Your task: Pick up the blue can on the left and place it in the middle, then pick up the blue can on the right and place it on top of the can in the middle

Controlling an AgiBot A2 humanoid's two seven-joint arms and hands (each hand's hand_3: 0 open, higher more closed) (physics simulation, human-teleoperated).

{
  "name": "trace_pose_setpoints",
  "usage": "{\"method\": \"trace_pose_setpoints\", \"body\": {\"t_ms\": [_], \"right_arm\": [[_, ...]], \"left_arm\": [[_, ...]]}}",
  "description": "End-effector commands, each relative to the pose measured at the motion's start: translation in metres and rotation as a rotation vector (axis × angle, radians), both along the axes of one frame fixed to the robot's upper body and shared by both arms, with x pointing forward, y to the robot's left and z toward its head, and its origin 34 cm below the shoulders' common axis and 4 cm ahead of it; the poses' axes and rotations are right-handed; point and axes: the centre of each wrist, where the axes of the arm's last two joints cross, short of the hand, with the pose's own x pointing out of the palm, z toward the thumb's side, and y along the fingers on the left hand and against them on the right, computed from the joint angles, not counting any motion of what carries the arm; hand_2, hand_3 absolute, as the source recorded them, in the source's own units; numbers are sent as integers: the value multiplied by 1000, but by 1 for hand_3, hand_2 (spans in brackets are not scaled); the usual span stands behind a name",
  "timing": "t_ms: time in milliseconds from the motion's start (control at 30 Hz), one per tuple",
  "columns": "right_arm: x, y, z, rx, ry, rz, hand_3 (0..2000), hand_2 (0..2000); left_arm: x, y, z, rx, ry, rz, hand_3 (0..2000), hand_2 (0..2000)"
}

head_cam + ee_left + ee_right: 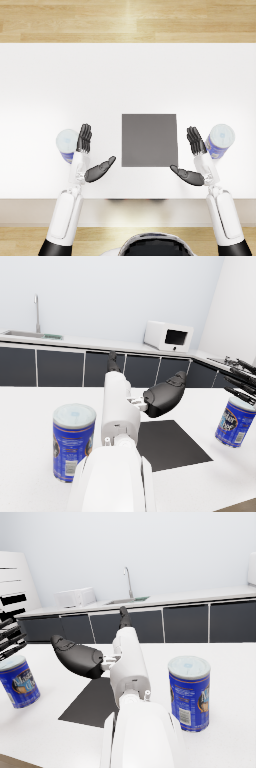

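Two blue cans with pale lids stand upright on the white table (pixel 125 80). The left can (pixel 67 144) (pixel 73 441) (pixel 18 682) is just outside my left hand (pixel 90 155) (pixel 150 393), whose fingers are spread and hold nothing. The right can (pixel 220 141) (pixel 189 692) (pixel 235 421) stands just beyond my right hand (pixel 196 160) (pixel 80 657), also open and empty. Between the hands lies a dark grey square mat (pixel 149 140) (pixel 167 443) (pixel 92 702) in the table's middle, with nothing on it.
The table's near edge (pixel 128 199) runs just behind my wrists. Beyond the table stand dark cabinets under a counter with a sink tap (pixel 36 308) (pixel 128 579) and a white microwave (pixel 168 336) (pixel 75 597). Wooden floor (pixel 128 20) shows past the far edge.
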Motion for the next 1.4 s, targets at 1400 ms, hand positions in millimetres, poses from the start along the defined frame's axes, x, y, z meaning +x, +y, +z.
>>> {"method": "trace_pose_setpoints", "body": {"t_ms": [1400], "right_arm": [[10,-65,36,-236,-305,-553,0,0]], "left_arm": [[7,64,28,293,-281,346,0,0]]}}
